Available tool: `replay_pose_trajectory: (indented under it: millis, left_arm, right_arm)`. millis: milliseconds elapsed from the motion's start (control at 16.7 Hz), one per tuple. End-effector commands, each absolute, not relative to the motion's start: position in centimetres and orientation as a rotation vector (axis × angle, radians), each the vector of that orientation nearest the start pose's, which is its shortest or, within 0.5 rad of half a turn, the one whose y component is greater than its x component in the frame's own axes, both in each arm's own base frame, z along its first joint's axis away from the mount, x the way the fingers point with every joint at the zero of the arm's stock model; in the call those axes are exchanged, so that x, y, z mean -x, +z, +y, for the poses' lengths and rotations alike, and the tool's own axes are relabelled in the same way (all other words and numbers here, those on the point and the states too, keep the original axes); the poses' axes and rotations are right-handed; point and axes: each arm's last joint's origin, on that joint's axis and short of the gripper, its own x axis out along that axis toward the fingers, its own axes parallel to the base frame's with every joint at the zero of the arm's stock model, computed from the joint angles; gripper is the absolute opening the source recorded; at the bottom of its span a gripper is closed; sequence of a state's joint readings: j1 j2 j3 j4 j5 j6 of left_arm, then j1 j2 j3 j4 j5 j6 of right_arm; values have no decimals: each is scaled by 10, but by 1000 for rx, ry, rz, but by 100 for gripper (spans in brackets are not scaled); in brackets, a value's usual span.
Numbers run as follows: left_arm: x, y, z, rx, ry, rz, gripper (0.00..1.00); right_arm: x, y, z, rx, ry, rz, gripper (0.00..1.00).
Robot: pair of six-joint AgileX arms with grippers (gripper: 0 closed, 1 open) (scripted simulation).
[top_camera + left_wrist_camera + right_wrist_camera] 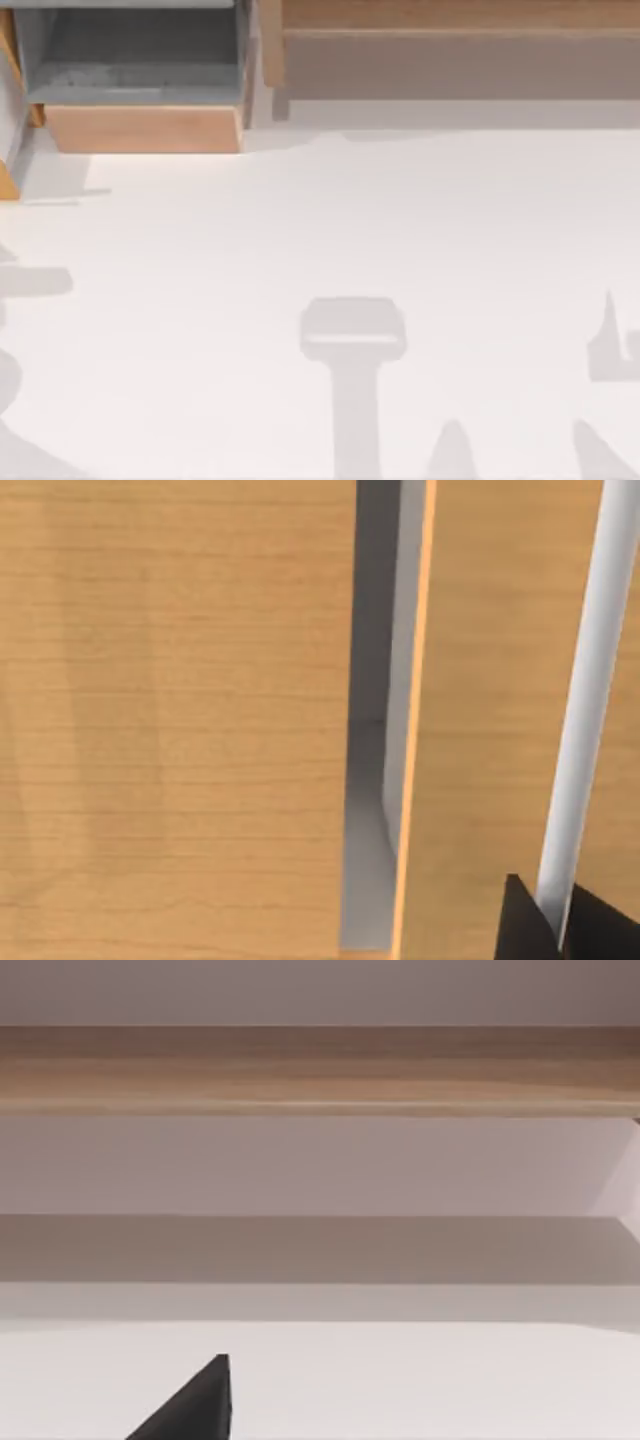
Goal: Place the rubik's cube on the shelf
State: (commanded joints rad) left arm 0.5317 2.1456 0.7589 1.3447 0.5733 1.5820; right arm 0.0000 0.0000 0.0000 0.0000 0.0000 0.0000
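Shelf [455, 20] runs along the upper right of the top view: a long light-brown wooden ledge with a grey-brown front panel under it, reaching the right edge of the frame. Just beside it, in the upper left, stands a smaller wooden box [140, 128] with a grey interior and a wooden front lip. The white table [320, 250] spreads below both, crossed by soft grey shadows in the lower half, among them a T-shaped one near the lower centre.

From the right wrist view the shelf [320, 1070] appears as a horizontal wooden band across the upper part of the frame, its pale panel beneath, and the table [420, 1380] in the foreground. A dark fingertip of the right gripper [195, 1405] pokes in at the lower edge; whether that claw is spread or pressed together I cannot tell.

The left wrist view looks closely at wood-grain panels [170, 720] split by a narrow grey gap. 2 dark finger points of the left gripper [560, 925] sit at the lower right corner, with a slim gap between them; their state I cannot tell.

Where the rubik's cube lies I cannot tell.
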Motion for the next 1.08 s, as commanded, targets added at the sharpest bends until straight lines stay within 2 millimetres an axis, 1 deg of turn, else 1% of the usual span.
replay_pose_trajectory:
  millis: [120, 180, 420, 540, 780, 840, 900, 1080]
  left_arm:
    - [-309, 88, 174, -1553, -34, 6, 0]
    - [-307, 88, 174, -1555, -32, 5, 0]
    - [-307, 87, 174, -1555, -33, 7, 0]
    - [-295, 86, 176, -1549, -32, 14, 0]
    - [-257, 86, 175, -1546, -37, 11, 0]
    - [-250, 87, 175, -1550, -36, 8, 0]
    - [-246, 87, 175, -1554, -34, 6, 0]
    - [-245, 88, 175, -1555, -33, 5, 0]
  right_arm:
    - [-106, 160, -1, 0, 0, 0, 100]
    - [-106, 160, -1, 0, 0, 0, 100]
    - [-106, 160, -1, 0, 0, 0, 100]
    - [-106, 160, -1, 0, 0, 0, 100]
    - [-106, 160, -1, 0, 0, 0, 100]
    - [-106, 160, -1, 0, 0, 0, 100]
    - [-106, 160, -1, 0, 0, 0, 100]
    - [-106, 160, -1, 0, 0, 0, 100]
